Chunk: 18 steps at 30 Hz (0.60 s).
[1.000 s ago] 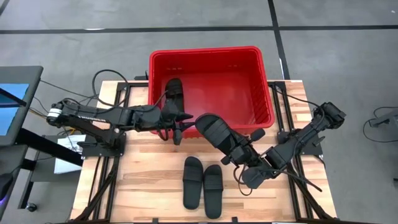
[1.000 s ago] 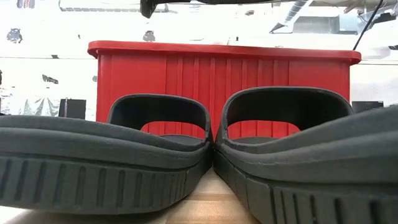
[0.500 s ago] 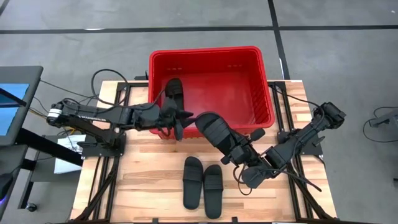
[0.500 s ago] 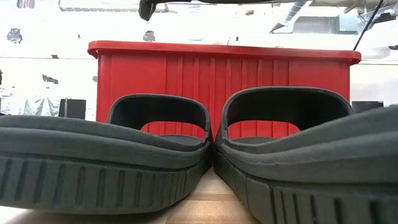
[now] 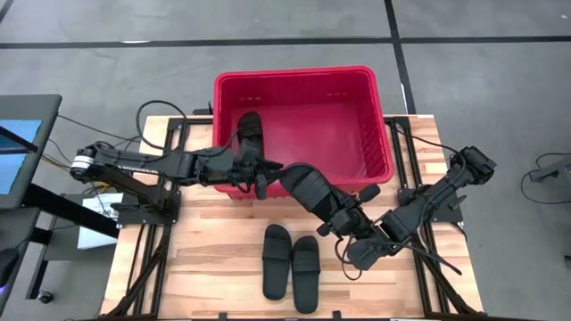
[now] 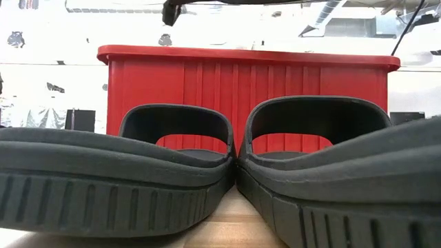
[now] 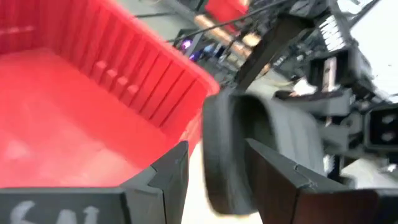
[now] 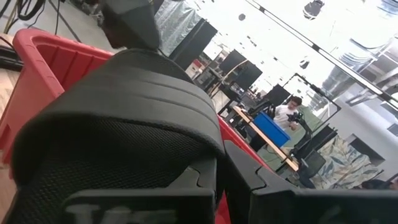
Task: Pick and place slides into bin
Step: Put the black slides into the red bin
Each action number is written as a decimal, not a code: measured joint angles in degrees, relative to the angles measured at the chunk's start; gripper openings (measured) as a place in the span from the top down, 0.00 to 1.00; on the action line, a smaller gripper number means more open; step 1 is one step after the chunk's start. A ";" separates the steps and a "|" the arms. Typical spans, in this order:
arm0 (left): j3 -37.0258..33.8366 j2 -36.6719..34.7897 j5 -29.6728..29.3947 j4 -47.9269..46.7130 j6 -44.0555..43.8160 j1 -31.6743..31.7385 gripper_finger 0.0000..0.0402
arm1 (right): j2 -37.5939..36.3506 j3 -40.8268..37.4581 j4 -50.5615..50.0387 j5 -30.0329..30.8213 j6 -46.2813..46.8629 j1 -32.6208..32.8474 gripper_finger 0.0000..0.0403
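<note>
The red bin (image 5: 379, 134) stands at the table's far middle; one black slide (image 5: 250, 134) lies inside it at the left wall. My right gripper (image 5: 350, 218) is shut on a second slide (image 5: 314, 190), held in the air just in front of the bin's near rim. My left gripper (image 5: 260, 178) is open and empty at the bin's near left corner, next to that slide's far end; the slide shows between its fingers in the left wrist view (image 7: 230, 155). Two more slides (image 5: 277, 259) (image 5: 306, 261) lie side by side on the table near the front. My right gripper pinches the slide between its two fingers at the end nearest the arm (image 5: 343, 214). The fingers come from the table's near right, slanting along the slide. The slide is lifted clear of the table, and its free end (image 5: 293, 176) reaches the bin's near rim.
The two slides on the table fill the front of the low view (image 6: 117, 172) (image 6: 344, 172), with the bin's near wall (image 6: 248, 76) behind them. Dark metal frames (image 5: 147, 250) run along both table sides. Bare wood lies left and right of the slide pair.
My left gripper has gone a little toward the table's right edge, along the bin's near rim, closer to the free end of the slide that my right gripper holds. The held slide has stayed where it was.
</note>
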 joint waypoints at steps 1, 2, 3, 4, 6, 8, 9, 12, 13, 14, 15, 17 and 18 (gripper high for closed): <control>-0.07 0.39 0.29 0.03 0.00 0.00 0.64 | 0.00 -0.02 0.14 0.00 -0.29 0.00 1.00; -0.16 0.97 0.65 0.34 0.00 0.00 0.64 | 0.00 -0.02 0.46 0.02 -0.69 -0.01 1.00; -0.13 1.72 1.25 1.94 0.03 0.09 0.64 | 0.00 -0.01 0.56 0.07 -0.81 0.00 1.00; -0.10 2.21 1.65 2.46 0.11 0.11 0.64 | 0.00 -0.02 0.76 0.06 -0.98 0.00 1.00; -0.10 2.92 2.66 2.29 0.43 0.57 0.64 | 0.00 -0.02 1.48 0.07 -1.85 -0.01 1.00; -0.10 3.64 3.38 2.30 0.50 1.07 0.64 | 0.00 -0.02 1.74 0.13 -2.40 0.09 1.00; -0.10 3.92 3.98 2.44 0.48 1.38 0.64 | 0.00 -0.02 1.96 0.13 -2.70 0.09 1.00; -0.12 4.44 5.82 3.19 1.04 1.83 0.64 | 0.00 -0.02 2.11 0.13 -2.88 0.09 1.00; -0.08 4.66 6.52 3.82 1.66 1.95 0.64 | 0.00 -0.02 2.10 0.13 -2.89 0.05 1.00; -0.10 4.74 7.12 3.73 2.26 1.97 0.64 | 0.00 -0.02 2.10 0.13 -2.96 0.02 1.00; -0.14 4.75 7.62 3.96 2.82 1.97 0.64 | 0.00 -0.02 2.10 0.13 -2.99 0.00 1.00; -0.14 4.72 7.90 5.11 4.11 1.95 0.65 | 0.00 -0.02 2.07 0.17 -2.99 0.00 1.00; -0.12 4.70 7.89 5.28 4.96 1.97 0.66 | 0.00 -0.02 2.07 0.15 -2.99 0.00 1.00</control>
